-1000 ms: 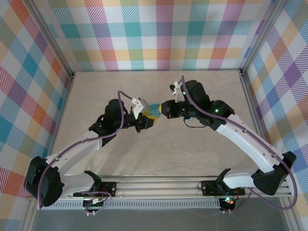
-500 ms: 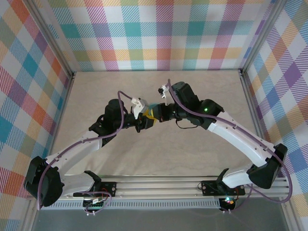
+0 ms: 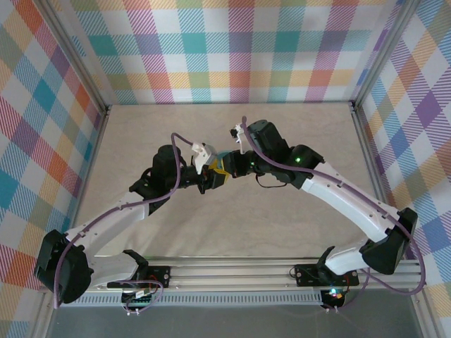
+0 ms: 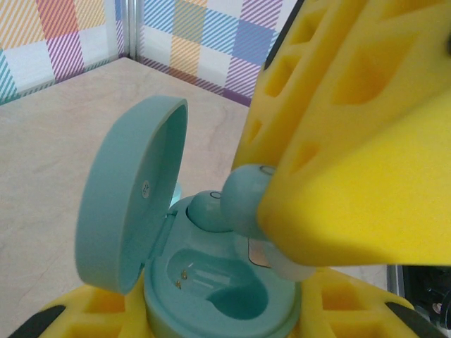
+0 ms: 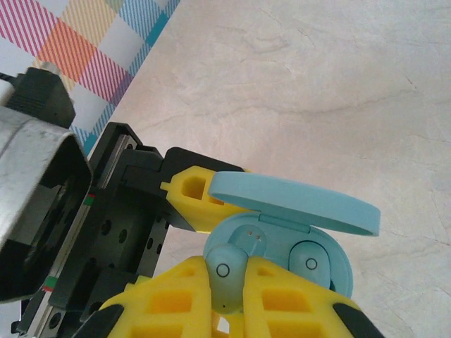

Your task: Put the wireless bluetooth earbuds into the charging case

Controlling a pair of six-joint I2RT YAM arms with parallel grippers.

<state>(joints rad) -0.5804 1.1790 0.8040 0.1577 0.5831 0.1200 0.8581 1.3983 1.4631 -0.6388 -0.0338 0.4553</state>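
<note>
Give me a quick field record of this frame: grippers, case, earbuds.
left gripper: shut on case
right gripper: shut on held earbud
lid: open, swung up
seated earbud: in its slot, next to the hinge
held earbud position: over the case, beside the seated earbud, not seated
empty slot: free, contact pins visible
likely next: lower the held earbud into the empty slot

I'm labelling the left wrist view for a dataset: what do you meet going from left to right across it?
Open lid of the charging case → seated earbud → held earbud → right arm's yellow finger.
</note>
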